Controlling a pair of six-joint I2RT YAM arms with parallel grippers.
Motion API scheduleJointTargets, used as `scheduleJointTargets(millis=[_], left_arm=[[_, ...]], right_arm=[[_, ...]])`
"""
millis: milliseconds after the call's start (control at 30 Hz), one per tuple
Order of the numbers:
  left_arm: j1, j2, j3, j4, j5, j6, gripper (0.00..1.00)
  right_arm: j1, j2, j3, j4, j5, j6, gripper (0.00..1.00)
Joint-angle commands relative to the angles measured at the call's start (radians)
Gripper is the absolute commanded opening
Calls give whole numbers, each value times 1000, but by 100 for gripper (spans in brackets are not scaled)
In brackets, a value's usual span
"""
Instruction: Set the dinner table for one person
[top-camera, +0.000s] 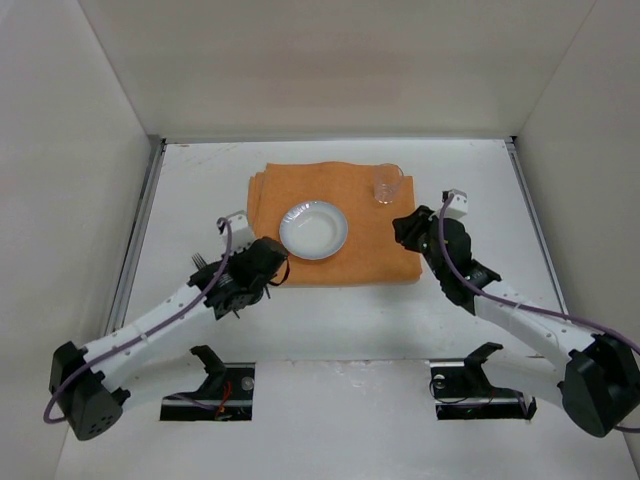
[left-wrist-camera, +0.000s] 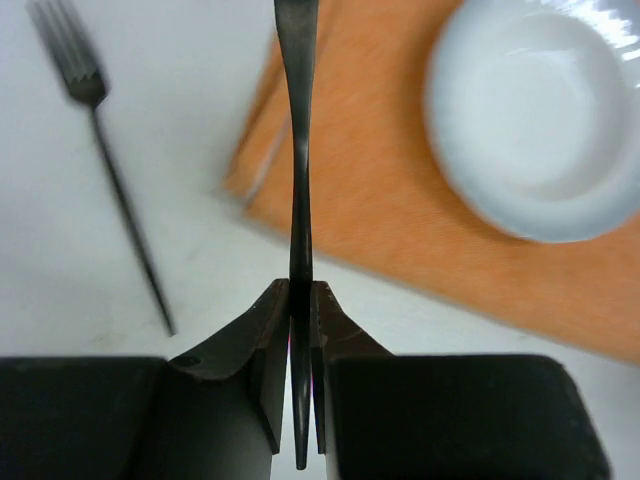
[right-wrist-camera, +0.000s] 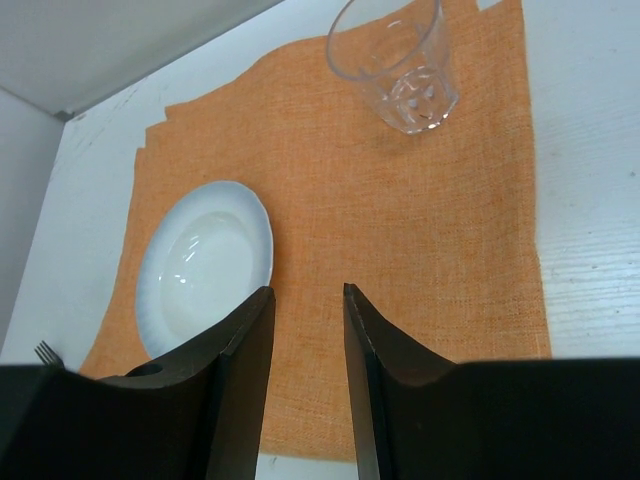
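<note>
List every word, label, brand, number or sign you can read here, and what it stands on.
None: no readable text shows on the orange mat, white plate, clear glass, fork, dark utensil or dinner table.

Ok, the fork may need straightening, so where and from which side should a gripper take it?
Take the fork at mid-handle, from straight above, with the fingers straddling the thin stem. It lies flat on the dinner table, apart from the orange mat, so a side approach would likely find nothing to pinch.
</note>
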Motion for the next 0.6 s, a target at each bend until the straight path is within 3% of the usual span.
scheduleJointTargets(millis=[0,133,200,400,567], left_arm=[[-59,135,137,149,-66,161,3],[-98,392,292,461,65,333,3],[-114,526,392,533,137,372,3],[-157,853,683,584,218,468,3],[-122,1012,797,584,248,450,3]], right_arm=[[-24,-26,-6,24,5,14,39],[-63,-32,-20,18,13,31,39],[-86,-38,-29,16,13,43,39],[-117,-55,-43,12,13,59,39],[-115,-51,-40,12,8,60,39]])
